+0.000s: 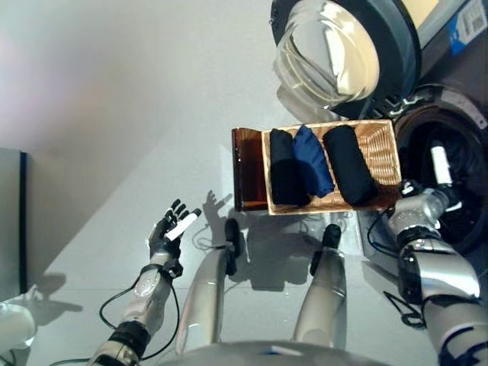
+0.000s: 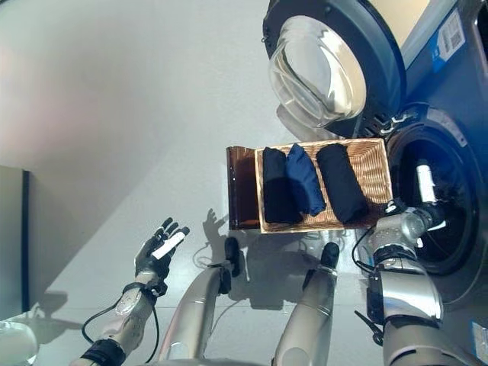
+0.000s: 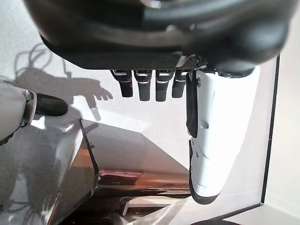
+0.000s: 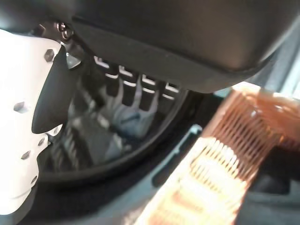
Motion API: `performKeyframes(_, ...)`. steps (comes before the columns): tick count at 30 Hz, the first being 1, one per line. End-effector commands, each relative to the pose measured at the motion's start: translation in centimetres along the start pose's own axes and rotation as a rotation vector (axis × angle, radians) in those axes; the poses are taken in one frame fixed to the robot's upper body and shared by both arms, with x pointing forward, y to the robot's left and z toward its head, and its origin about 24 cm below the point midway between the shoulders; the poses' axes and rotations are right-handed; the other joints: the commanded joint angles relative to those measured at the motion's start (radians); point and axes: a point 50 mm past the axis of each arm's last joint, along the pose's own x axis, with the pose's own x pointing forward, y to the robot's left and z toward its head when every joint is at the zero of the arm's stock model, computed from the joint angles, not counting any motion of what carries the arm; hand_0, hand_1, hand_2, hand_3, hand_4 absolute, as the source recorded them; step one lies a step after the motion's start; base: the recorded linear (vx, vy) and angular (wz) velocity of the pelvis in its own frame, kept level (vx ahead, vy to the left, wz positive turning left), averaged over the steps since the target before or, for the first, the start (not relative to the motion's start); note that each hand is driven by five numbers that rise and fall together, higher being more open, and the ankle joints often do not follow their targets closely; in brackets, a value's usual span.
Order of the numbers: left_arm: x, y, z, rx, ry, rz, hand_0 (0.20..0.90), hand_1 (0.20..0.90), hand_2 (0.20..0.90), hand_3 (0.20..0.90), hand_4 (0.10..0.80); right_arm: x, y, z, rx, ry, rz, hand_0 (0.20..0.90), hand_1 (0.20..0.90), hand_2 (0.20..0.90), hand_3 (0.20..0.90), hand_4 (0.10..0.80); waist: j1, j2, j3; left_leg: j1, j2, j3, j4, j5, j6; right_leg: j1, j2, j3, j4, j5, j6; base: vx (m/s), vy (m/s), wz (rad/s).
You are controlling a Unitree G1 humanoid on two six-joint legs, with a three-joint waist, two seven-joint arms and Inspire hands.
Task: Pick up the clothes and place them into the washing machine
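Three rolled clothes (image 1: 320, 171), two black and one blue, lie side by side in a wicker basket (image 1: 381, 145) at right of centre in the left eye view, beside the washing machine (image 1: 450, 183) with its door (image 1: 343, 53) swung open. The left hand (image 1: 171, 229) hovers at lower left.

In the left wrist view its fingers (image 3: 147, 86) are released, holding nothing.

In the right wrist view the right hand (image 4: 51, 93) reaches into the drum, fingers (image 4: 129, 89) extended, empty.

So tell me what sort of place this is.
Probably a laundry area: a front-loading washing machine stands with its round glass door swung open, and beside it a wicker basket holds rolled dark clothes above a pale floor.
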Motion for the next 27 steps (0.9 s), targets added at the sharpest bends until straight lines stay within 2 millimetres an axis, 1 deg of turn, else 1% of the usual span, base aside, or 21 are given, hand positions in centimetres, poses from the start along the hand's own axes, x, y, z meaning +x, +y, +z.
performKeyframes(1, -0.2, 3.0, 2.9, 0.052, -0.148, 0.083, 0.9, 0.9, 0.9, 0.9, 0.8, -0.9, 3.4, 2.5, -0.427, -0.26, 0.277, 0.9, 0.9, 0.9, 0.9, 0.8, -0.009, -0.021, -0.006, 0.085, 0.063, -0.05, 0.034, -0.088, -0.113, 0.036, -0.014, 0.035, -0.084, 0.156, -0.006, -0.046, -0.006, 0.0)
performKeyframes(3, -0.4, 3.1, 3.1, 0.062, -0.165, 0.082, 0.9, 0.9, 0.9, 0.9, 0.8, -2.0, 4.2, 1.6, -0.652, -0.36, 0.355, 0.9, 0.9, 0.9, 0.9, 0.8, -0.013, -0.025, -0.002, 0.076, 0.066, -0.052, 0.036, -0.084, -0.113, 0.032, -0.012, 0.035, -0.087, 0.16, -0.007, -0.056, 0.0, 0.0)
performKeyframes(4, -0.5, 3.1, 3.2, 0.064, -0.173, 0.082, 0.9, 0.9, 0.9, 0.9, 0.8, -2.2, 4.3, 1.2, -0.712, -0.374, 0.386, 0.9, 0.9, 0.9, 0.9, 0.8, -0.013, -0.025, 0.0, 0.073, 0.067, -0.053, 0.036, -0.083, -0.113, 0.031, -0.012, 0.034, -0.087, 0.161, -0.007, 0.0, 0.0, 0.0)
performKeyframes(5, -0.5, 3.1, 3.2, 0.064, -0.173, 0.082, 0.9, 0.9, 0.9, 0.9, 0.8, -2.2, 4.3, 1.2, -0.712, -0.374, 0.386, 0.9, 0.9, 0.9, 0.9, 0.8, -0.013, -0.025, -0.001, 0.073, 0.067, -0.054, 0.036, -0.083, -0.113, 0.031, -0.012, 0.034, -0.087, 0.161, -0.007, -0.034, -0.011, -0.02)
performKeyframes(6, -0.5, 3.2, 3.3, 0.066, -0.184, 0.09, 0.9, 0.9, 0.9, 0.9, 0.8, -2.5, 4.3, 0.1, -0.803, -0.373, 0.404, 0.9, 0.9, 0.9, 0.9, 0.8, -0.011, -0.025, 0.001, 0.069, 0.067, -0.056, 0.039, -0.081, -0.112, 0.029, -0.013, 0.032, -0.087, 0.163, -0.007, -0.033, -0.018, -0.01)
performKeyframes(8, -0.4, 3.2, 3.5, 0.075, -0.19, 0.092, 0.9, 0.9, 0.9, 0.9, 0.8, -2.5, 4.1, -0.9, -0.885, -0.351, 0.402, 0.9, 0.9, 0.9, 0.9, 0.8, -0.008, -0.026, 0.002, 0.064, 0.066, -0.057, 0.048, -0.083, -0.111, 0.028, -0.014, 0.032, -0.084, 0.162, -0.009, -0.037, -0.013, 0.01)
performKeyframes(11, -0.2, 2.9, 3.9, 0.086, -0.204, 0.082, 0.9, 0.9, 0.9, 0.9, 0.8, -2.7, 3.8, -2.7, -1.096, -0.347, 0.414, 0.9, 0.9, 0.9, 0.9, 0.8, -0.001, -0.024, 0.003, 0.061, 0.065, -0.058, 0.056, -0.085, -0.109, 0.026, -0.014, 0.033, -0.078, 0.16, -0.01, 0.0, 0.0, 0.0)
performKeyframes(13, -0.1, 2.7, 4.3, 0.09, -0.223, 0.065, 0.9, 0.9, 0.9, 0.9, 0.8, -2.7, 3.7, -3.2, -1.231, -0.371, 0.416, 0.9, 0.9, 0.9, 0.9, 0.8, 0.005, -0.019, 0.002, 0.058, 0.063, -0.058, 0.059, -0.086, -0.108, 0.023, -0.015, 0.033, -0.076, 0.16, -0.01, 0.0, 0.0, 0.0)
performKeyframes(14, -0.1, 2.7, 4.4, 0.096, -0.223, 0.064, 0.9, 0.9, 0.9, 0.9, 0.8, -2.6, 3.7, -3.1, -1.263, -0.377, 0.404, 0.9, 0.9, 0.9, 0.9, 0.8, 0.007, -0.017, 0.002, 0.056, 0.062, -0.058, 0.061, -0.086, -0.108, 0.023, -0.015, 0.032, -0.076, 0.16, -0.009, 0.0, 0.0, 0.0)
performKeyframes(15, -0.1, 2.7, 4.4, 0.096, -0.223, 0.064, 0.9, 0.9, 0.9, 0.9, 0.8, -2.6, 3.7, -3.1, -1.263, -0.377, 0.404, 0.9, 0.9, 0.9, 0.9, 0.8, 0.007, -0.017, 0.002, 0.056, 0.062, -0.058, 0.061, -0.086, -0.108, 0.023, -0.015, 0.032, -0.076, 0.16, -0.009, 0.0, 0.0, 0.0)
performKeyframes(16, 0.0, 2.7, 4.7, 0.104, -0.235, 0.063, 0.9, 0.9, 0.9, 0.9, 0.8, -2.2, 3.5, -2.9, -1.296, -0.366, 0.367, 0.9, 0.9, 0.9, 0.9, 0.8, 0.013, -0.012, 0.0, 0.051, 0.06, -0.059, 0.064, -0.087, -0.108, 0.018, -0.016, 0.033, -0.074, 0.16, -0.009, 0.0, 0.0, 0.0)
performKeyframes(19, -0.1, 2.8, 4.9, 0.113, -0.24, 0.063, 0.9, 0.9, 0.9, 0.9, 0.8, -1.6, 3.1, -2.2, -1.275, -0.339, 0.287, 0.9, 0.9, 0.9, 0.9, 0.8, 0.022, -0.005, -0.003, 0.048, 0.059, -0.057, 0.064, -0.086, -0.105, 0.012, -0.015, 0.035, -0.069, 0.16, -0.01, 0.0, 0.0, 0.0)
performKeyframes(20, -0.1, 2.8, 4.9, 0.113, -0.24, 0.063, 0.9, 0.9, 0.9, 0.9, 0.8, -1.6, 3.1, -2.2, -1.274, -0.339, 0.287, 0.9, 0.9, 0.9, 0.9, 0.8, 0.022, -0.005, -0.003, 0.048, 0.059, -0.057, 0.064, -0.086, -0.105, 0.012, -0.015, 0.035, -0.069, 0.16, -0.01, 0.0, 0.0, 0.0)
performKeyframes(21, -0.1, 2.8, 4.9, 0.115, -0.239, 0.064, 0.9, 0.9, 0.9, 0.9, 0.8, -1.4, 3.2, -1.9, -1.269, -0.34, 0.275, 0.9, 0.9, 0.9, 0.9, 0.8, 0.023, -0.004, -0.004, 0.048, 0.059, -0.056, 0.064, -0.086, -0.105, 0.011, -0.015, 0.036, -0.069, 0.16, -0.01, 0.0, 0.0, 0.0)
performKeyframes(22, -0.1, 3.0, 4.9, 0.114, -0.237, 0.07, 0.9, 0.9, 0.9, 0.9, 0.8, -1.5, 3.7, -1.5, -1.257, -0.363, 0.285, 0.9, 0.9, 0.9, 0.9, 0.8, 0.021, -0.007, -0.004, 0.051, 0.061, -0.054, 0.061, -0.085, -0.104, 0.009, -0.012, 0.037, -0.069, 0.16, -0.011, 0.0, 0.0, 0.0)
performKeyframes(23, -0.1, 3.0, 4.9, 0.114, -0.237, 0.07, 0.9, 0.9, 0.9, 0.9, 0.8, -1.5, 3.7, -1.5, -1.257, -0.363, 0.285, 0.9, 0.9, 0.9, 0.9, 0.8, 0.021, -0.007, -0.004, 0.051, 0.061, -0.054, 0.061, -0.085, -0.104, 0.009, -0.012, 0.037, -0.069, 0.16, -0.011, 0.0, 0.0, 0.0)
performKeyframes(24, 0.0, 3.0, 4.9, 0.116, -0.237, 0.077, 0.9, 0.9, 0.9, 0.9, 0.8, -1.4, 4.2, -1.0, -1.259, -0.392, 0.289, 0.9, 0.9, 0.9, 0.9, 0.8, 0.016, -0.011, -0.004, 0.051, 0.062, -0.053, 0.061, -0.086, -0.104, 0.007, -0.011, 0.037, -0.068, 0.16, -0.011, 0.0, 0.0, 0.0)
performKeyframes(27, 0.1, 2.8, 5.0, 0.115, -0.244, 0.075, 0.9, 0.9, 0.9, 0.9, 0.8, -1.2, 4.4, -0.1, -1.256, -0.422, 0.274, 0.9, 0.9, 0.9, 0.9, 0.8, 0.014, -0.013, -0.005, 0.052, 0.064, -0.053, 0.059, -0.087, -0.105, 0.006, -0.011, 0.037, -0.067, 0.159, -0.009, 0.0, 0.0, 0.0)
